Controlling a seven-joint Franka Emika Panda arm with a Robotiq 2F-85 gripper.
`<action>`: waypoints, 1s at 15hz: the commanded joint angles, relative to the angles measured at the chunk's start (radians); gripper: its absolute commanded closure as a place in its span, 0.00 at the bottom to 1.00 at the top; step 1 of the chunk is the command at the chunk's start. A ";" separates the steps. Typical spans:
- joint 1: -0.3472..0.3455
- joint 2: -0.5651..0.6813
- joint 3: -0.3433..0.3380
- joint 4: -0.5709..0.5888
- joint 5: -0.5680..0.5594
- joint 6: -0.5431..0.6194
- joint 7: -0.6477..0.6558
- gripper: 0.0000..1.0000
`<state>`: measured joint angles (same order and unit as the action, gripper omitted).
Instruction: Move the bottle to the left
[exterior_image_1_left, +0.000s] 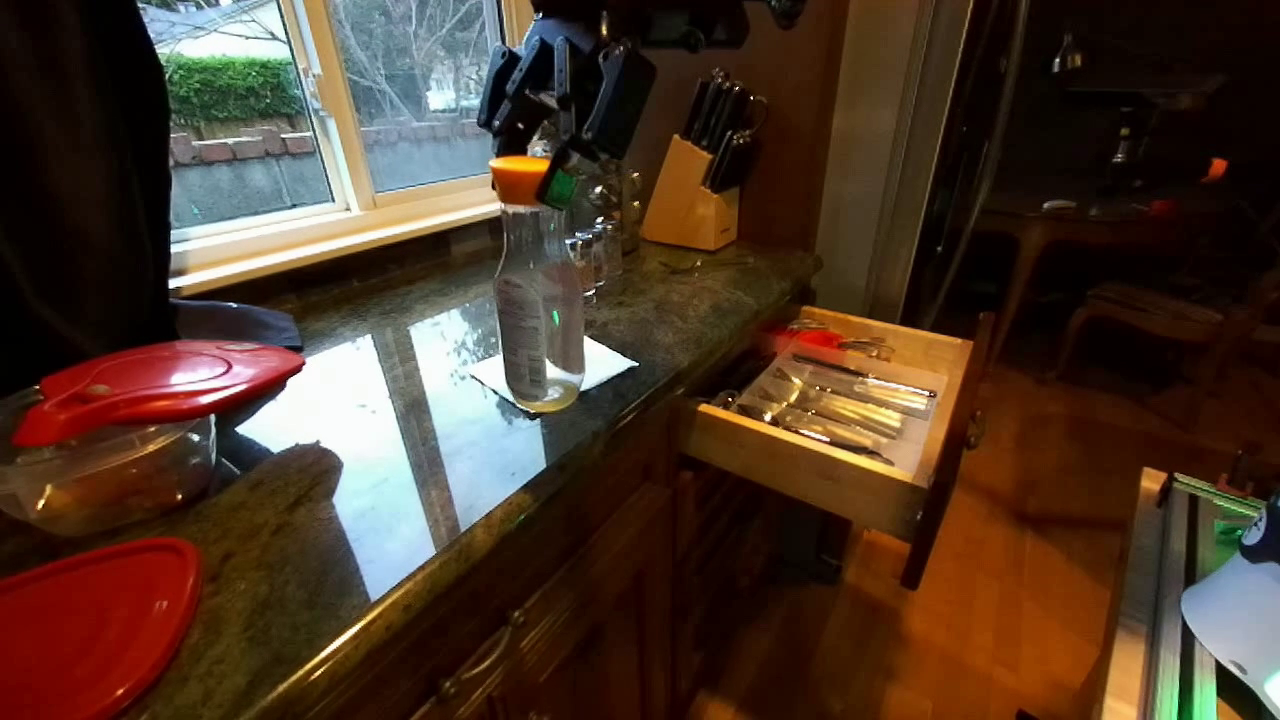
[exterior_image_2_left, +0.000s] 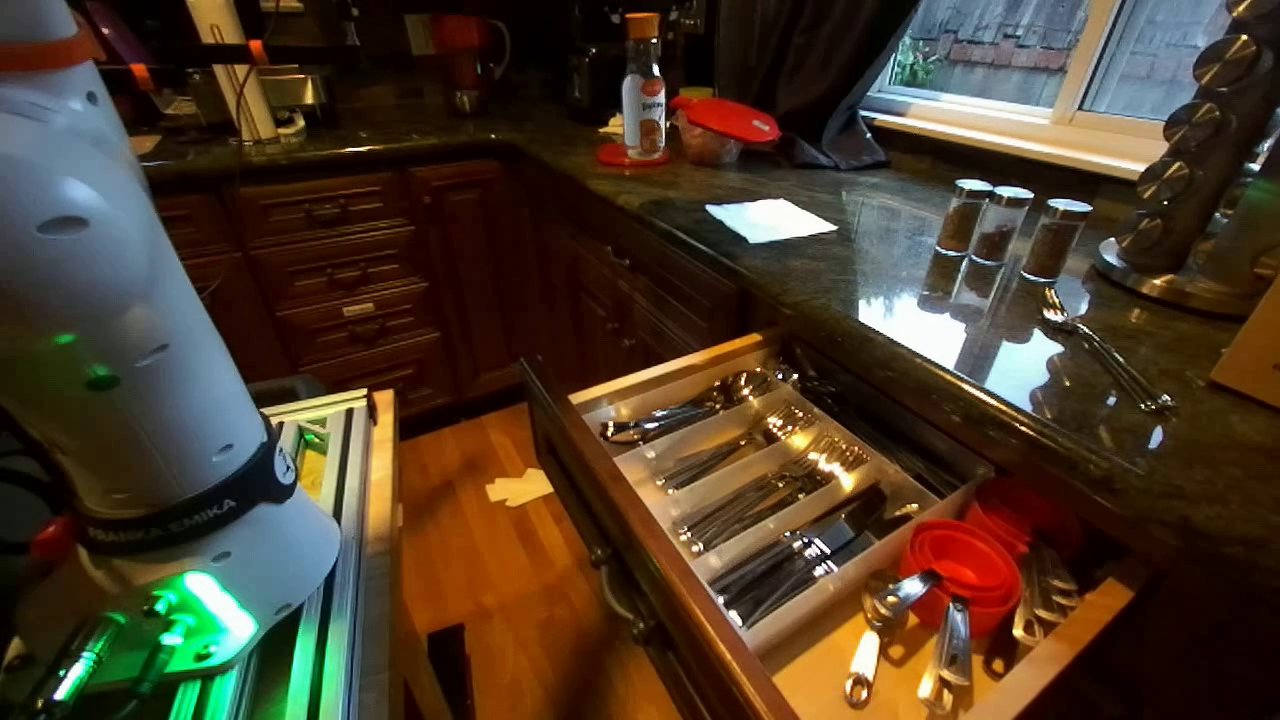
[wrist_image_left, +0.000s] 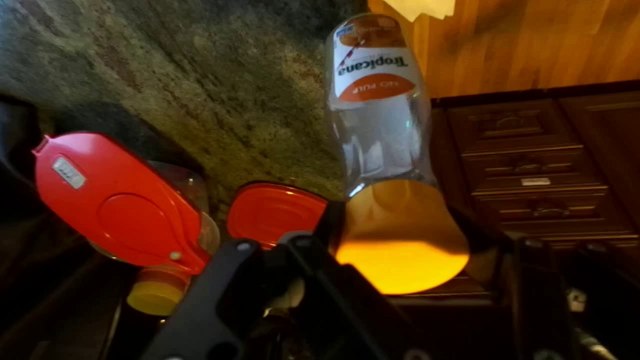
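Observation:
The bottle is clear, with a printed label and a wide orange cap. In the wrist view the bottle (wrist_image_left: 380, 135) has its cap between the fingers of my gripper (wrist_image_left: 400, 220), which touch both sides of it. In an exterior view my gripper (exterior_image_1_left: 545, 175) is at the cap and the bottle (exterior_image_1_left: 540, 300) hangs upright in front of a white napkin (exterior_image_1_left: 605, 365). No napkin shows round its base in the wrist view. In an exterior view with my gripper at the top edge, the same orange-capped bottle (exterior_image_2_left: 645, 105) hangs in front of a red lid.
A bowl with a red lid (exterior_image_1_left: 160, 380) and a flat red lid (exterior_image_1_left: 90, 620) lie on the counter; the flat lid (wrist_image_left: 275, 212) also shows in the wrist view. The cutlery drawer (exterior_image_1_left: 810, 480) stands open. Spice jars (exterior_image_2_left: 1000, 225), a spice rack (exterior_image_2_left: 1190, 190) and a knife block (exterior_image_1_left: 690, 200) stand further along.

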<state>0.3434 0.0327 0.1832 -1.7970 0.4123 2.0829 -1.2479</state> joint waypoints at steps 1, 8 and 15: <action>-0.046 0.106 0.039 0.142 0.006 -0.173 -0.138 0.71; -0.055 0.286 0.094 0.361 -0.107 -0.450 -0.322 0.71; -0.059 0.305 0.114 0.375 -0.125 -0.441 -0.324 0.46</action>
<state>0.2975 0.3330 0.2799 -1.4295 0.2940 1.6447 -1.5777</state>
